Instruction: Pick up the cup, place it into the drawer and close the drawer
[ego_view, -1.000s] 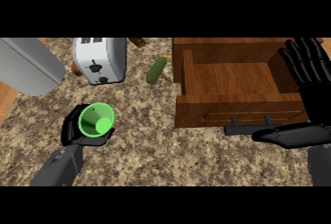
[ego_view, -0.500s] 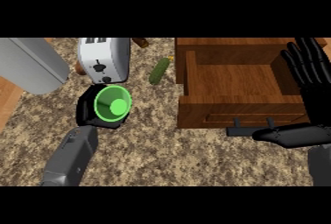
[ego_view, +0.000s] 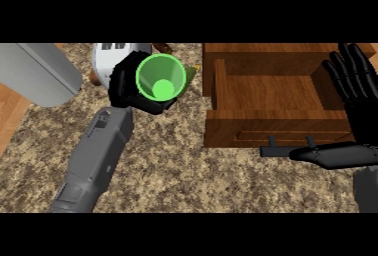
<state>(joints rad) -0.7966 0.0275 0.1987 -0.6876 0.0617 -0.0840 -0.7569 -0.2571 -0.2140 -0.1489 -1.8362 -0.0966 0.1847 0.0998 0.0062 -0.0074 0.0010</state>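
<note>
Standing open at about two o'clock, the wooden drawer (ego_view: 277, 97), its bare floor holding nothing visible, its dark handle (ego_view: 289, 146) sticking out of the front panel toward six o'clock. Sitting at about eleven o'clock, just left of the drawer's left wall and raised over the speckled counter (ego_view: 192, 175), the green cup (ego_view: 161, 75), clamped in the black left hand (ego_view: 131, 85), whose fingers are curling round its outer wall. Showing nothing inside but its own lighter green bottom. Facing up toward the viewer with its mouth, long axis running nearly along the line of sight and leaning slightly toward twelve o'clock, so that the rim is reading as a tall oval. Peeking out behind the cup at eleven o'clock, a white toaster (ego_view: 111, 55); lying at ten o'clock, a grey slab (ego_view: 37, 72). Resting at three o'clock, the right hand (ego_view: 354, 95), fingers straight and spread apart, pointing toward twelve o'clock beside the drawer's right wall, thumb reaching toward nine o'clock under the handle.
</note>
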